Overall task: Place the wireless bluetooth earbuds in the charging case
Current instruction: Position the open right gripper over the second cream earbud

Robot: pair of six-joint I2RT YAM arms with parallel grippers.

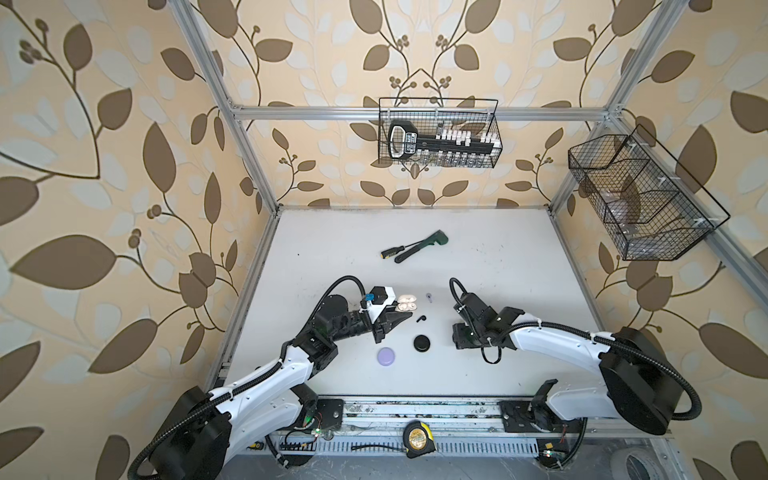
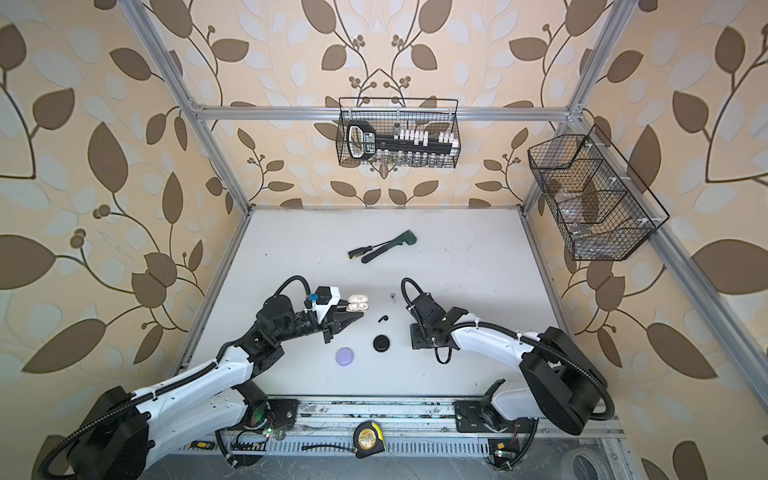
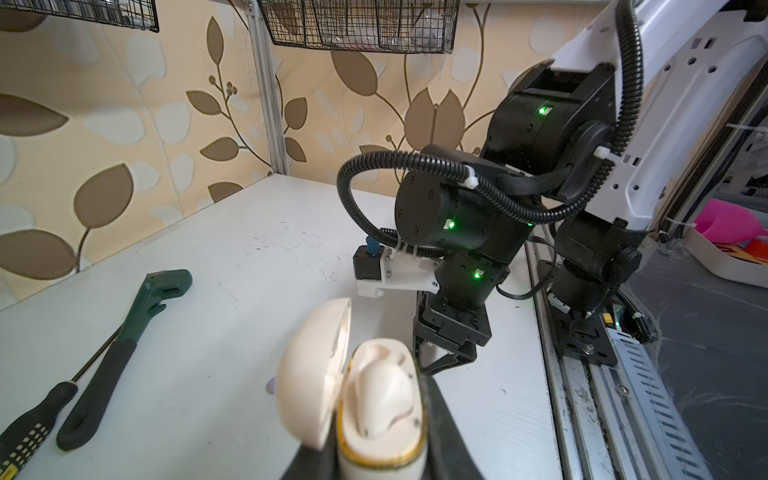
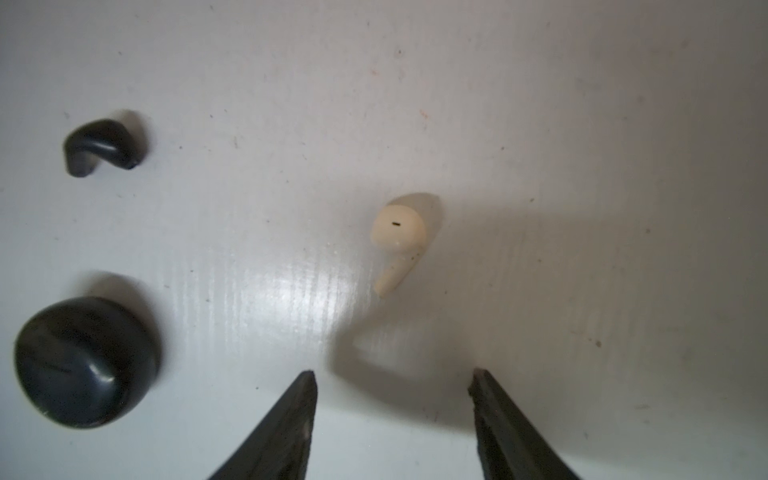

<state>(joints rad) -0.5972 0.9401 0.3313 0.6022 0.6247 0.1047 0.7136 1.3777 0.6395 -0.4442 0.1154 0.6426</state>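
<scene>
L end effector (image 1: 405,319) closed tight, wrist sideways; R end effector (image 4: 392,376) jaws apart, nose-down.

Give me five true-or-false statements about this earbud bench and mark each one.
1. The left gripper holds the open cream case. True.
2. The black case stands open. False: its lid is shut.
3. The right gripper grips the cream earbud. False: its jaws are open and the earbud lies on the table, apart from the fingertips.
4. A black earbud lies loose on the table. True.
5. The lilac case sits on top of the black case. False: they lie apart on the table.
</scene>
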